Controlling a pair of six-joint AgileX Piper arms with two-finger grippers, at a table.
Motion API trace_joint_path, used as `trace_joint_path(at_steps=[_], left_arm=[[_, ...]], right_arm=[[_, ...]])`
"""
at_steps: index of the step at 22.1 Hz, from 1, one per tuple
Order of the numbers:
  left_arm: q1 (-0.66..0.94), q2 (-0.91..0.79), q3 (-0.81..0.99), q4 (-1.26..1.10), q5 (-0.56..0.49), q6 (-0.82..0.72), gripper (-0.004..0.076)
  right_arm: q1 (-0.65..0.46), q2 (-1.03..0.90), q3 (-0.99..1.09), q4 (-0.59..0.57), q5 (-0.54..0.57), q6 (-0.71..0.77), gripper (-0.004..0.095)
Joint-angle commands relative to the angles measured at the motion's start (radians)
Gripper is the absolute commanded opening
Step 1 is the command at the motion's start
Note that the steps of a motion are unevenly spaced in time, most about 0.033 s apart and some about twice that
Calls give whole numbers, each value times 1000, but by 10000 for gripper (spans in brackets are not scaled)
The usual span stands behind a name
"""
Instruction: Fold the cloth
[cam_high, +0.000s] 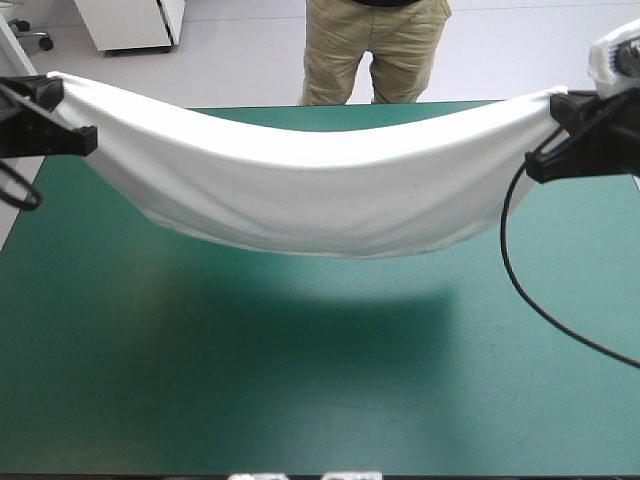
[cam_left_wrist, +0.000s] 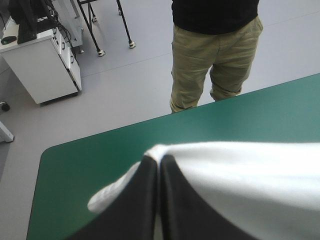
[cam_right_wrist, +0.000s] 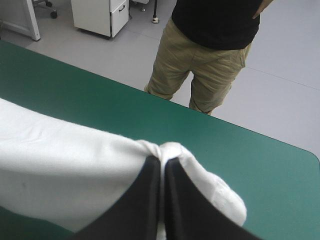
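The white T-shirt (cam_high: 310, 190) hangs in the air above the teal-green table (cam_high: 300, 380), stretched between both arms and sagging in the middle, its shadow on the cover below. My left gripper (cam_high: 48, 92) is shut on the T-shirt's left end at the table's far left. My right gripper (cam_high: 566, 102) is shut on its right end at the far right. In the left wrist view the black fingers (cam_left_wrist: 142, 200) meet in an arch with white T-shirt (cam_left_wrist: 240, 180) bunched over my left gripper (cam_left_wrist: 158, 161). The right wrist view shows the T-shirt (cam_right_wrist: 55, 165) pinched in my right gripper (cam_right_wrist: 161, 161).
The table's far edge (cam_left_wrist: 165, 117) runs close ahead of both grippers, with its far left corner (cam_left_wrist: 47, 152) and far right corner (cam_right_wrist: 312, 157) in view. Bare teal-green cover lies under and in front of the hanging shirt.
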Motion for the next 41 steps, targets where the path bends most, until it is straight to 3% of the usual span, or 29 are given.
trace_joint_path(at_steps=[1,4,8,14,16,20,28,31,35,38,41], left_arm=[[-4,-75,-27,0,14,-12,-9],[-4,-96,-27,-9,78,-12,-9],[-4,-76,-5,-18,81,-14,-9],[-4,113,31,-58,60,-21,-9],[-4,193,31,-58,-20,-21,-9],[-4,302,25,-56,-317,-40,-9],[-4,361,-56,-47,-526,-57,-9],[-4,374,-56,-46,-506,-57,-9],[-4,445,-47,-48,-225,-52,-9],[-4,483,125,35,-147,-61,-9],[-4,454,380,22,-164,-50,-9]], right_arm=[[-8,-80,-27,18,19,-11,-17],[-8,-130,-24,53,27,0,-17],[-8,-139,-15,57,27,2,-17],[-8,74,42,95,-19,-17,-17],[-8,182,39,83,-126,-21,-17],[-8,383,-123,79,-323,-19,-17],[-10,511,-334,82,-381,-3,-17],[-10,532,-334,82,-321,-3,-17],[-10,582,-278,78,-135,-24,-17],[-10,589,-137,81,10,-73,-18],[-10,560,7,110,27,-79,-17]])
